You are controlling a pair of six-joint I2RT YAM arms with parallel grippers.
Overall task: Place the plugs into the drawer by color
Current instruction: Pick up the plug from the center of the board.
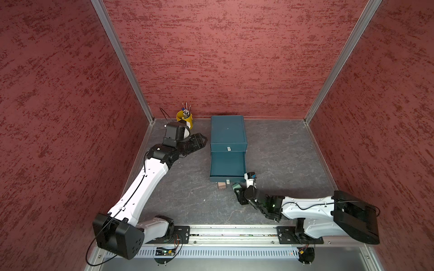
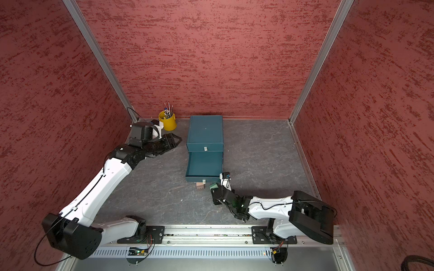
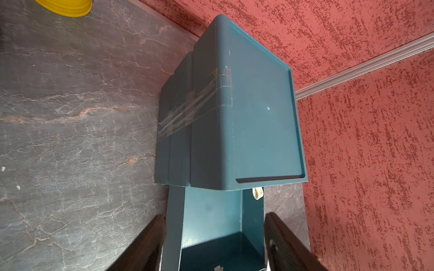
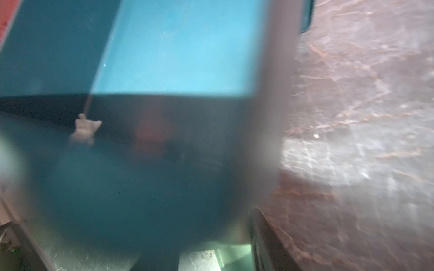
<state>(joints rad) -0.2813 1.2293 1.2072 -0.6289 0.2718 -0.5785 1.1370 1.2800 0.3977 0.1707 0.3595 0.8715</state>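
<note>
Top views: The drawer unit (image 1: pixel 227 131) is standing mid-table with its lower drawer (image 1: pixel 227 164) pulled out and showing empty. A pinkish-tan plug (image 1: pixel 222 185) is lying on the table just in front of the drawer's front wall, and a green plug is showing at the right gripper's jaws. No other plugs are showing. The right gripper (image 1: pixel 239 196) is sitting low, right at the green plug. Whether its jaws are spread or pinching cannot be told here. The left gripper (image 1: pixel 199 139) is hanging beside the unit's flank, near a yellow cup (image 1: pixel 184 119).

Left wrist view: The left gripper's fingers (image 3: pixel 150 237) are standing spread, with nothing between them. They are framing the open drawer.

Right wrist view: Everything is blurring badly. The drawer's pull tab (image 4: pixel 85 129) is readable, but contact with a plug is not.

Assessment: The plugs are appearing small, light and rigid, with smooth plastic sides likely to slip or skid under a glancing touch. The inspector is recommending a hold across two flat opposite body faces, clear of the prongs. The green plug is looking the bulkier of the two and is probably needing wider jaws.
</note>
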